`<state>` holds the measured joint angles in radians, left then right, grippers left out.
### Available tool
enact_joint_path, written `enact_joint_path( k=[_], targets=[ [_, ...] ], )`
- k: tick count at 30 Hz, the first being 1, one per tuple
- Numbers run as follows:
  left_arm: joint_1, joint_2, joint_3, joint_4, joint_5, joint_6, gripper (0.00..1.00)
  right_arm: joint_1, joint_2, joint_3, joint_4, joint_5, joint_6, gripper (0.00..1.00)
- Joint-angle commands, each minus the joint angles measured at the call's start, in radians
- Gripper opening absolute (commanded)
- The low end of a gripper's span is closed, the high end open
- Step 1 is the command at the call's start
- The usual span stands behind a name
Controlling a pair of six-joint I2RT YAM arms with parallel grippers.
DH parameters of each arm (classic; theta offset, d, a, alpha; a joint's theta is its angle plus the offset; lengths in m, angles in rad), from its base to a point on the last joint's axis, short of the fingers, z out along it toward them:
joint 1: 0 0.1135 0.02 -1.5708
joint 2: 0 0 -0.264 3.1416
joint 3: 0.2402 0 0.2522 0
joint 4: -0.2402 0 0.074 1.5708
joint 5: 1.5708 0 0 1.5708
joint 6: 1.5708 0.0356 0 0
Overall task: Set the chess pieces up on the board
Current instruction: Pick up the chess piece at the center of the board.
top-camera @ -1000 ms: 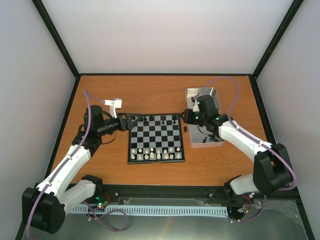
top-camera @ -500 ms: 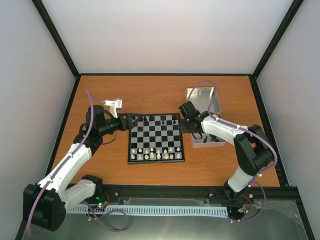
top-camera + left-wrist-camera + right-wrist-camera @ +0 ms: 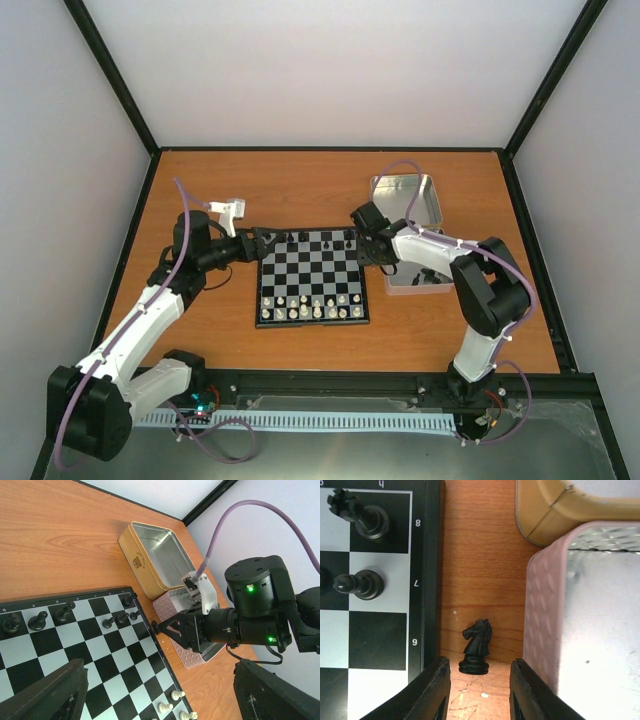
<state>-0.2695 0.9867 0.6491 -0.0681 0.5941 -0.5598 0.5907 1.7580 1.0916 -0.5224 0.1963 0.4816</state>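
Roughly half done, by my reading.

Nearest the arm bases, the white pieces (image 3: 310, 308) stand in the board's (image 3: 310, 272) two near rows. They look filled, though the figures are too small to count. The middle ranks are bare.

Far side: only some of the black pieces (image 3: 64, 612) are up. The left wrist view shows three along the back rank toward one corner, one more by the other corner, and three small ones just inside it. The right wrist view confirms a rook (image 3: 365, 517) on the corner square and a pawn (image 3: 357, 585) directly in front of it. Gaps remain on both far rows, so most of the black set is not yet placed.

The left gripper (image 3: 157, 680) hovers over the board's far left part, fingers spread wide and holding nothing.

The right gripper (image 3: 477, 690) is low at the board's far right corner, fingers partly spread. A black knight (image 3: 476, 647) lies on its side on the table (image 3: 300, 190) in the strip between the board's border and the pink tin (image 3: 540, 630). Its base sits between the fingertips with a gap on each side, so it is not gripped.

Beyond that is the gold-sided tin (image 3: 155, 555); its visible floor shows no pieces.

Likely next: close on the knight and carry it to the back rank.
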Motion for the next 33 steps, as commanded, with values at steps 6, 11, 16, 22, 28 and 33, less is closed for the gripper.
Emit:
enact_joint_path(
  k=[6, 11, 16, 22, 28, 33],
  targets=[
    [-0.007, 0.005, 0.007, -0.009, -0.008, 0.030, 0.81, 0.006, 0.064, 0.005, 0.038, 0.012, 0.021, 0.29],
    [-0.006, 0.004, 0.006, -0.013, -0.010, 0.032, 0.81, 0.006, 0.088, 0.008, 0.049, 0.014, 0.016, 0.28],
    [-0.007, 0.004, 0.007, -0.012, -0.009, 0.032, 0.80, 0.005, 0.105, 0.009, 0.058, 0.013, 0.013, 0.27],
    [-0.007, -0.002, 0.007, -0.017, -0.007, 0.029, 0.81, 0.004, 0.046, -0.020, 0.068, 0.008, 0.029, 0.14],
    [-0.007, -0.004, 0.022, -0.012, 0.065, 0.017, 0.80, 0.004, -0.164, -0.080, 0.150, -0.064, -0.033, 0.14],
    [-0.007, 0.003, 0.043, 0.013, 0.188, -0.066, 0.81, 0.006, -0.340, -0.195, 0.387, -0.465, -0.164, 0.14]
  ],
)
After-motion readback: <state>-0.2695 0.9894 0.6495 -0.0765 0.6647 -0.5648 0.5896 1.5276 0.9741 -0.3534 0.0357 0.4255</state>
